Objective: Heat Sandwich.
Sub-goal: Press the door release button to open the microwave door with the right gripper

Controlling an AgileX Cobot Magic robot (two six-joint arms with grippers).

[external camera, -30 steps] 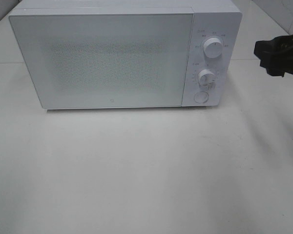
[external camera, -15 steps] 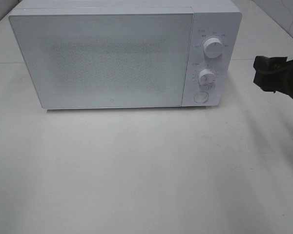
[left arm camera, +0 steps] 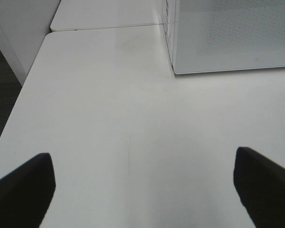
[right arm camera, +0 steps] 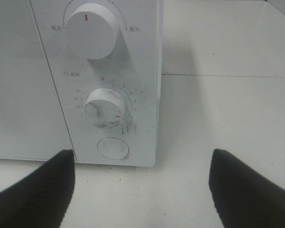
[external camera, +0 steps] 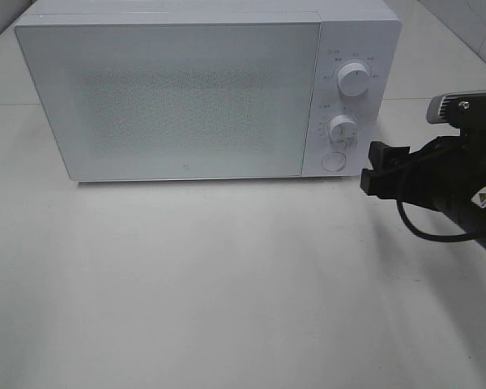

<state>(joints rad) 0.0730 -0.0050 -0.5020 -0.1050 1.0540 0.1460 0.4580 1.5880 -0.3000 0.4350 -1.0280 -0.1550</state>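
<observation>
Beside the closed white microwave's control panel, the right gripper hung with jaws spread, level with the round door button, apparently to press it, while the left gripper hovered open-jawed over the table; no sandwich was visible.

The microwave blocks the far side, its door shut. Open table lies near and left; the right gripper crowds the right.
</observation>
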